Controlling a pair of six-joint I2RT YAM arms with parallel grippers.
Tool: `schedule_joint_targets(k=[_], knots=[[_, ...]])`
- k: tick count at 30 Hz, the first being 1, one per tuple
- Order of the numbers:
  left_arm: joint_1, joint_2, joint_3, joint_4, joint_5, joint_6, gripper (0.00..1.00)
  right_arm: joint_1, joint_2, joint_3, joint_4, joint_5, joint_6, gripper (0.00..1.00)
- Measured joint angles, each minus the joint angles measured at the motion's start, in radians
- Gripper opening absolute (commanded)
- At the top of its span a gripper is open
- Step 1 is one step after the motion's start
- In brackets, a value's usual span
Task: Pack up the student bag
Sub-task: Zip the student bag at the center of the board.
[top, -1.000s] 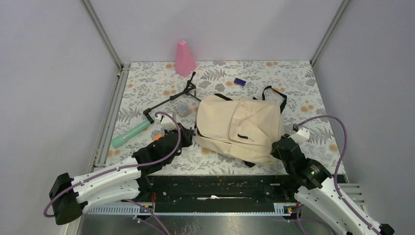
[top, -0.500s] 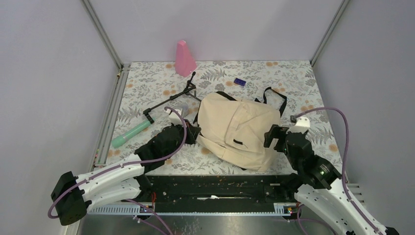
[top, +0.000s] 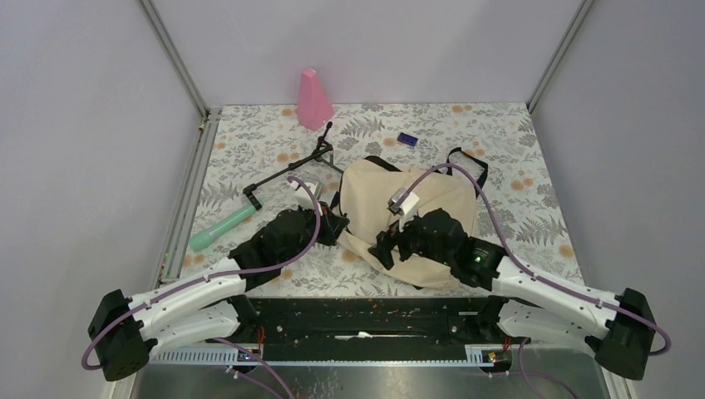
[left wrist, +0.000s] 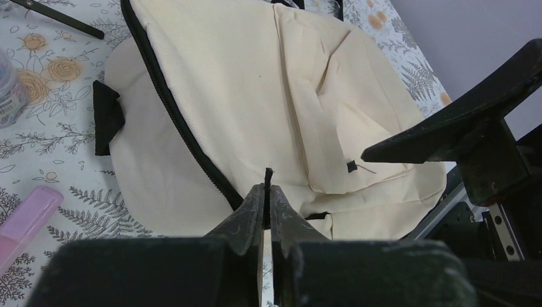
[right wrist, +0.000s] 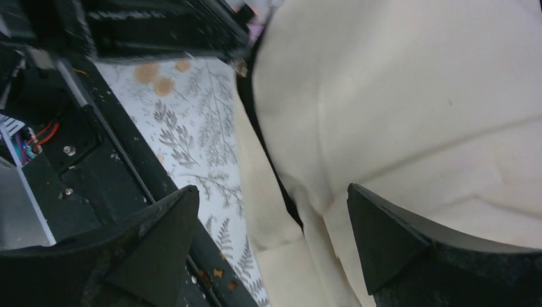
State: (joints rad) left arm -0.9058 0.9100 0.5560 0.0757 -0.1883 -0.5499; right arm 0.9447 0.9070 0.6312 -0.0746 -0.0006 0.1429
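Observation:
The student bag (top: 370,191), cream fabric with a black zipper (left wrist: 172,109), lies flat in the middle of the table with its black straps (top: 465,158) at the far side. My left gripper (top: 334,224) sits at the bag's left edge, shut on the black zipper pull (left wrist: 268,175); in the left wrist view its fingers (left wrist: 266,195) press together on it. My right gripper (top: 384,248) reaches across the bag's near-left part. Its jaws stand wide open over the cream fabric (right wrist: 396,96), with nothing between them (right wrist: 271,198).
A pink cone (top: 313,98), a small purple item (top: 406,139) and a black folding stick (top: 291,169) lie toward the back. A green cylinder (top: 220,227) lies left of my left arm. A clear jar (left wrist: 9,89) and a pink tube (left wrist: 25,220) sit beside the bag. The black rail (top: 366,320) runs along the near edge.
My right gripper let go at the bag's near-right corner, opened, and swung left across the bag. My left gripper moved up and right with the pull; the bag bunched and shifted.

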Motion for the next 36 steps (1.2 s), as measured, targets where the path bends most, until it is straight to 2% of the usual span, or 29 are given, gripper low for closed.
schedule_joint_targets(k=[6, 9, 13, 15, 18, 19, 23, 30, 36], knots=[[0.000, -0.001, 0.007, -0.031, 0.011, 0.000, 0.00, 0.099, 0.140, -0.021, 0.296, 0.015, -0.104, 0.89], [0.000, -0.001, 0.016, -0.033, 0.017, 0.000, 0.00, 0.120, 0.233, -0.023, 0.397, 0.045, -0.148, 0.78], [0.000, 0.000, 0.026, -0.039, 0.026, 0.000, 0.00, 0.135, 0.340, -0.021, 0.450, 0.089, -0.174, 0.64], [0.000, 0.000, 0.031, -0.048, 0.028, 0.000, 0.00, 0.146, 0.379, -0.018, 0.469, 0.117, -0.176, 0.48], [0.000, 0.000, 0.040, -0.061, 0.028, 0.001, 0.00, 0.168, 0.419, -0.007, 0.485, 0.182, -0.188, 0.14], [0.000, 0.000, 0.042, -0.067, 0.027, 0.002, 0.00, 0.174, 0.427, -0.004, 0.486, 0.204, -0.193, 0.08], [0.000, 0.008, 0.057, -0.087, 0.014, 0.007, 0.00, 0.203, 0.431, 0.000, 0.485, 0.278, -0.197, 0.00], [0.004, 0.070, 0.137, -0.135, -0.006, 0.031, 0.00, 0.227, 0.302, -0.080, 0.487, 0.304, -0.156, 0.00], [0.031, 0.124, 0.152, -0.116, 0.069, 0.025, 0.00, 0.236, 0.168, -0.130, 0.395, 0.295, -0.100, 0.00]])
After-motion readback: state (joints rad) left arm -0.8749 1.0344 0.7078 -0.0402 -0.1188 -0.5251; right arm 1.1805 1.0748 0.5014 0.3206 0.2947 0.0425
